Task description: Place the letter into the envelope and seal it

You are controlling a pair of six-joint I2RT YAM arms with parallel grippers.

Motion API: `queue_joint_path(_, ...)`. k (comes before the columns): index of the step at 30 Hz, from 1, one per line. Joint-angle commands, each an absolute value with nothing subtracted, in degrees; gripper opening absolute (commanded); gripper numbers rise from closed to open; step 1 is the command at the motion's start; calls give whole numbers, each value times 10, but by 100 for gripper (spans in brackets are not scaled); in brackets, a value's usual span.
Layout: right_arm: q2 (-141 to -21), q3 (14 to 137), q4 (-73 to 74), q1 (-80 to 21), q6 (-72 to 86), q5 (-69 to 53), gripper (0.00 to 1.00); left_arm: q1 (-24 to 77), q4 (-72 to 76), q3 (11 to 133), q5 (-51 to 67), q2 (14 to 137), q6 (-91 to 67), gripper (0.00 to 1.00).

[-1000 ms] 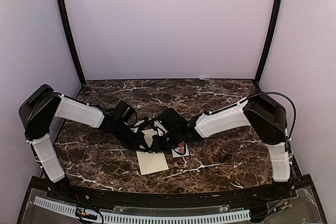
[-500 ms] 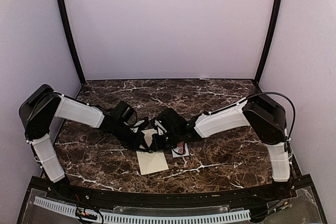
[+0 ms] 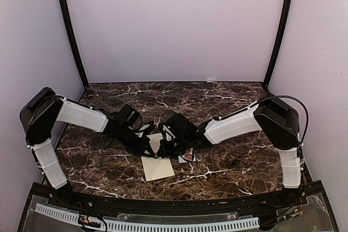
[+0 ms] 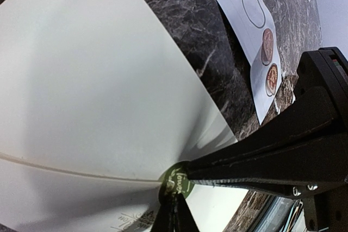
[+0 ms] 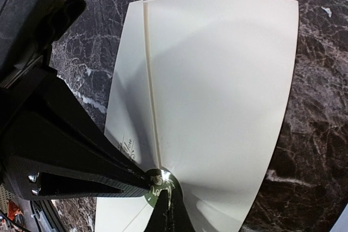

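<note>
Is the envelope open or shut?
Shut, it looks: the envelope has its flap folded flat, a green sticker on the tip, where the left gripper and right gripper meet. Whether it sticks fast, cannot tell.

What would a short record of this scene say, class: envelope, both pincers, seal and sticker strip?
envelope: cream, on the marble table, middle puckered around one point
green seal: round, at that point
left pincer: shut, tips at the seal
right pincer: shut, tips at the seal
sticker strip: white, beside the envelope, two copper seals, one empty circle
</note>
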State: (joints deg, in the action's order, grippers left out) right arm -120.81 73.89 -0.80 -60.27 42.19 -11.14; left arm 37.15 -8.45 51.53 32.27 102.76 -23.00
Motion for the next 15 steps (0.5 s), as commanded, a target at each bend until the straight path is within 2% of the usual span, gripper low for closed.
queue_joint_path(1,-1207,713,36,-611,412,-124,0,374,-135,506,272,1045,-219,3)
queue_joint_path(15,-1224,737,19,-617,394,-159,0,374,-132,506,278,1045,-220,3)
